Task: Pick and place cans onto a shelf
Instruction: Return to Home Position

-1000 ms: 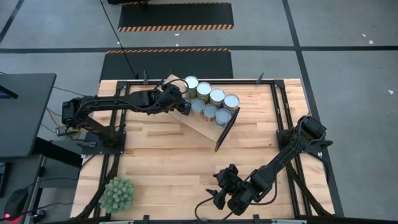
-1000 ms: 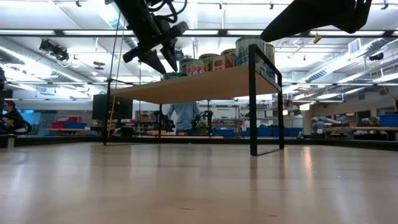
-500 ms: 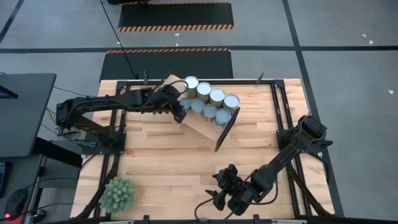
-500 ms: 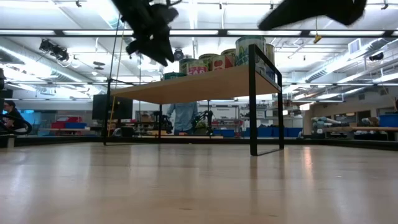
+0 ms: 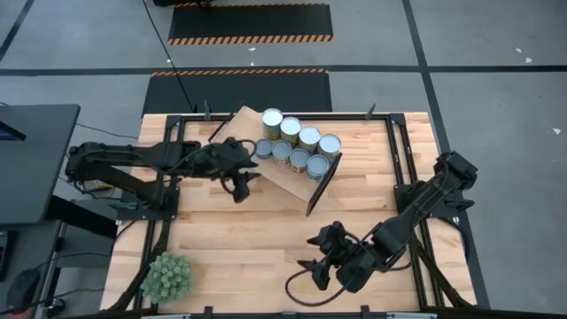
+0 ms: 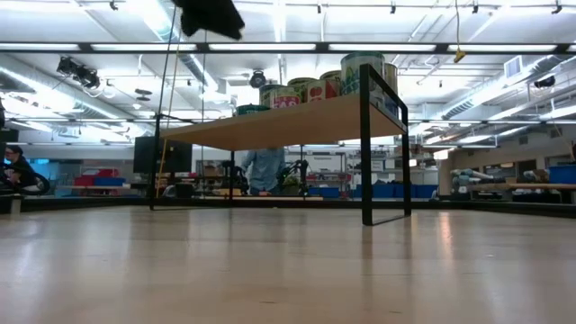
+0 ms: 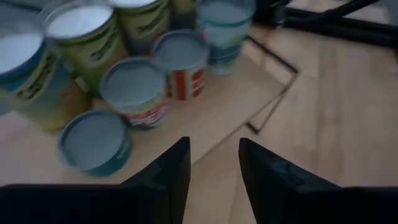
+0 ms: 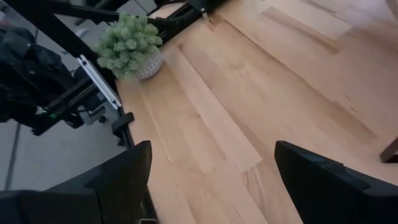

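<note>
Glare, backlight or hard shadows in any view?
Low view: ceiling lights sit behind the shelf, so the left arm at the top edge is a black silhouette; the table has a pale sheen. High view: even light, tops of the cans bright, no hard shadows. Left wrist view: open left gripper dark against pale cans.

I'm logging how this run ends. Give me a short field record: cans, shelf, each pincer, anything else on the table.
cans: eight cans, upright in two rows on the shelf
shelf: light-wood shelf on black legs, skewed on the table
left pincer: left pincer open, empty, at the shelf's edge beside the cans
right pincer: right pincer open, empty, above the table's front, away from the shelf
other: green plant ball at the front-left corner
</note>
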